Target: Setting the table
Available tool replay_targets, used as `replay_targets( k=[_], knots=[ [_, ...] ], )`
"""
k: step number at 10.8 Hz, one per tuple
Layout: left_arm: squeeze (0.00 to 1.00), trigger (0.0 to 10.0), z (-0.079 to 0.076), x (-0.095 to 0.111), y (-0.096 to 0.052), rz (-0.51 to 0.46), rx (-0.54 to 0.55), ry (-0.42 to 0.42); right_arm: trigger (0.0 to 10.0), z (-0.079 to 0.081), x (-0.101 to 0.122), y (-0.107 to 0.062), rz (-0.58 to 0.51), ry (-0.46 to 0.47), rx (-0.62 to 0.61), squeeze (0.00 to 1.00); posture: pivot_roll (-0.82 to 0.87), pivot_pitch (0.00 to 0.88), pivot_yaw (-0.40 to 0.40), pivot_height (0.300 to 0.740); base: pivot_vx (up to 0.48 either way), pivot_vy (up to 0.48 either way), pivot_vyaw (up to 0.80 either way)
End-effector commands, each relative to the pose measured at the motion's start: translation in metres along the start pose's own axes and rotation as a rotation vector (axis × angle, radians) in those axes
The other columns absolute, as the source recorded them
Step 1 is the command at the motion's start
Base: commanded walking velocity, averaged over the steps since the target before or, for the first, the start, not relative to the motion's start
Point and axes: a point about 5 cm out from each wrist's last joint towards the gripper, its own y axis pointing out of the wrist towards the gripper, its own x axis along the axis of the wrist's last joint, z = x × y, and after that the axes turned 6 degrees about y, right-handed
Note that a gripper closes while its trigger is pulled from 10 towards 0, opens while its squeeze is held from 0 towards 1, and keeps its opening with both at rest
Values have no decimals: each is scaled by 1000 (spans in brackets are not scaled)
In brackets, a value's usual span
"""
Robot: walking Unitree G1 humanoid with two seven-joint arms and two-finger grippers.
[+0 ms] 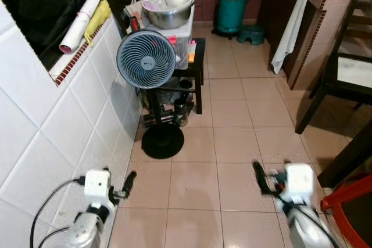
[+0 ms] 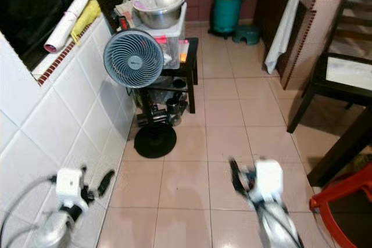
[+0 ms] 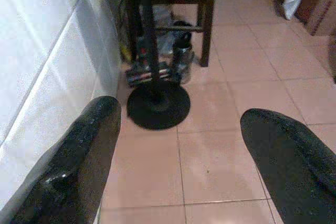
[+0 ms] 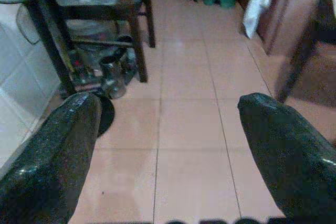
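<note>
Kitchen passage seen from the robot's head, with the standing fan (image 1: 146,59) as landmark. The fan rises from a round black base (image 1: 163,140) on the tiled floor (image 1: 232,114), close against the white tiled wall (image 1: 52,143). Directly behind the fan stands a small dark desk (image 1: 197,62) carrying a metal bowl (image 1: 168,10) on a white box; bottles and a flask (image 1: 181,108) crowd the floor beneath it. Beyond the fan, at the far end of the floor, stands a green gas cylinder (image 1: 231,7), and a white cloth (image 1: 293,21) hangs from a counter to the fan's right. A dark chair (image 1: 337,79) and a red stool (image 1: 349,201) sit well to the fan's right. The left gripper (image 1: 129,182) hangs low in front of the fan's base, near the wall; its fingers (image 3: 79,166) are spread wide and hold nothing. The right gripper (image 1: 259,177) hangs over bare floor, to the right of the fan's base; its fingers (image 4: 283,156) are likewise spread wide and empty. No tableware can be told apart among the things on the desk.
</note>
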Motion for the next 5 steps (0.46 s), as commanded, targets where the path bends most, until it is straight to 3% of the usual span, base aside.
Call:
replay_targets(
  k=[1,4,5],
  knots=[
    [0,10000,15,10,-2,-55,63,6,10000,3,7,-5,-28,30,-17,0,-65,0,83,740,0,0,0],
    [0,10000,3,18,1,-32,-37,-10,10000,15,16,-17,-20,23,25,0,-89,0,95,740,0,0,0],
    [0,10000,-2,21,4,-49,-64,-91,10000,17,21,-18,-21,19,32,0,-93,0,96,740,0,0,0]
  ],
)
